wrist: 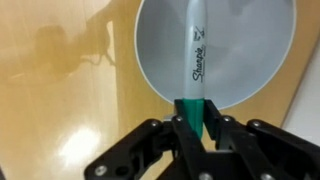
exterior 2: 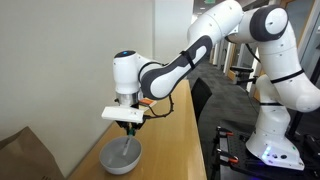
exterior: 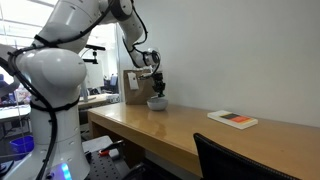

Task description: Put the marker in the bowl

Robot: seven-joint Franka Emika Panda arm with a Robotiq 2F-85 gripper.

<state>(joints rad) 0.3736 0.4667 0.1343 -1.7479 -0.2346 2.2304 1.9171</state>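
One arm is at work, and I read its state from three views. In the wrist view the gripper [wrist: 192, 120] enters from the bottom edge, its jaws clenched on the green end of the marker [wrist: 197, 55]. The marker's light grey barrel, printed with black lettering, extends away from the fingers and points into the bowl [wrist: 160, 50]. The bowl is round and grey, and it fills the upper middle of that view. It stands on the wooden table [wrist: 60, 90].

In both exterior views the gripper [exterior 2: 127, 124] hangs directly over the bowl [exterior 2: 120, 157], with the wrist pointing straight down. I cannot tell whether the marker's tip touches the bowl's floor.

In an exterior view the bowl [exterior: 157, 102] sits near the far end of the table [exterior: 185, 128], just beside a brown paper bag [exterior: 134, 86]. A flat book [exterior: 232, 119] with a red edge lies well apart from it, further along the same surface.
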